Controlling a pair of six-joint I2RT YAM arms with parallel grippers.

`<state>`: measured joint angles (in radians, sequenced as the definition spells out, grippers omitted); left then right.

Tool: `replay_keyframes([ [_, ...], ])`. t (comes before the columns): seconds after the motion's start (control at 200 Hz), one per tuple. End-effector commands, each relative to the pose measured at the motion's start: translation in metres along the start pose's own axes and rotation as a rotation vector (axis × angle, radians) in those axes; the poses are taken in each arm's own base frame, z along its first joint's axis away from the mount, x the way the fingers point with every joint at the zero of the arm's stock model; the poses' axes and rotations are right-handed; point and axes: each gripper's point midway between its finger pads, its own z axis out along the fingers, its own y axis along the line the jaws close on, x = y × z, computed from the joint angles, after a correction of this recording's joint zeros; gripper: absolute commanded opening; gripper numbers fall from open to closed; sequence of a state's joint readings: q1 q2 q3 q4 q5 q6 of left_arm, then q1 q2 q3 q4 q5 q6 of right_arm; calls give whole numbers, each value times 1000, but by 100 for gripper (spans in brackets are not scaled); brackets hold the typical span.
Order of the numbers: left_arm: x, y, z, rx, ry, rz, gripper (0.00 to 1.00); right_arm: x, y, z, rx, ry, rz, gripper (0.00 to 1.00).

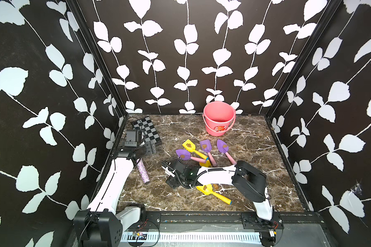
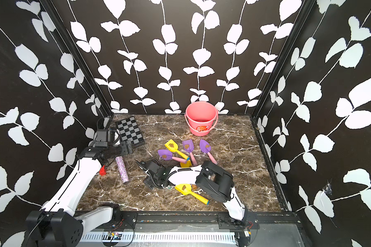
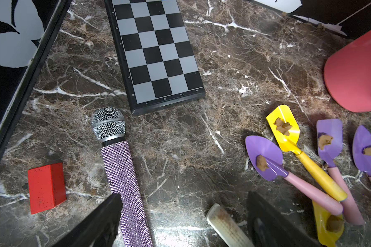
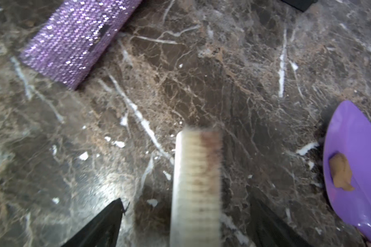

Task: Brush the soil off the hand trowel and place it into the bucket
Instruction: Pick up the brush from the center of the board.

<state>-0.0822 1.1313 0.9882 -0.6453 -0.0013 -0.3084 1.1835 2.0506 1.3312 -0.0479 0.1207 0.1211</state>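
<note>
Table: marble top, closed in by a black rail and a wall on three sides. The widest bare patch is on the right side of the table, between the trowels and the right wall. A narrower bare strip lies between the trowels and the bucket.

Bucket: upright, mouth up, well beyond the right jaws on their trowel side, close to the back rail.

Chessboard: flat, ahead of the left gripper. The red block sits to one side of those jaws, past the microphone. Left jaws are spread wide with nothing between them.

Right jaws are spread wide. A brush runs lengthwise down the middle, with a gap to each finger and its blurred, brown-stained end past the fingertips. Cannot tell whether it rests on the marble.

Purple trowel: just beside the right jaws on the bucket side, apart from the finger. Its long axis is roughly parallel to the jaws' reach — blade tip pointing the way the fingertips point, pink handle trailing back. Soil is one brown clump on the blade.

More trowels fan out beyond it, blades toward the bucket, each with a clump. A yellow trowel lies behind the right jaws, near the front rail.
</note>
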Motion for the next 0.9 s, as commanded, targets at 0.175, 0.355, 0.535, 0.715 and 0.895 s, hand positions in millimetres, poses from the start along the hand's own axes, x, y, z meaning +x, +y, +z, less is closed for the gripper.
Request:
replay_keyframes([
  [0.175,0,-1,-3,13,-11,12,93,5,-12,6,-3,59,75,79],
  [0.355,2,0,-2,8,-10,15,93,16,-12,10,-32,113,106,76],
  [0.535,3,-1,-2,19,-3,13,93,25,-8,21,-37,139,120,59],
  [0.715,5,-6,-4,48,3,7,93,10,-16,17,14,101,125,42],
  [0.895,5,-21,-7,134,8,-32,93,-32,-44,-9,46,-38,265,28],
])
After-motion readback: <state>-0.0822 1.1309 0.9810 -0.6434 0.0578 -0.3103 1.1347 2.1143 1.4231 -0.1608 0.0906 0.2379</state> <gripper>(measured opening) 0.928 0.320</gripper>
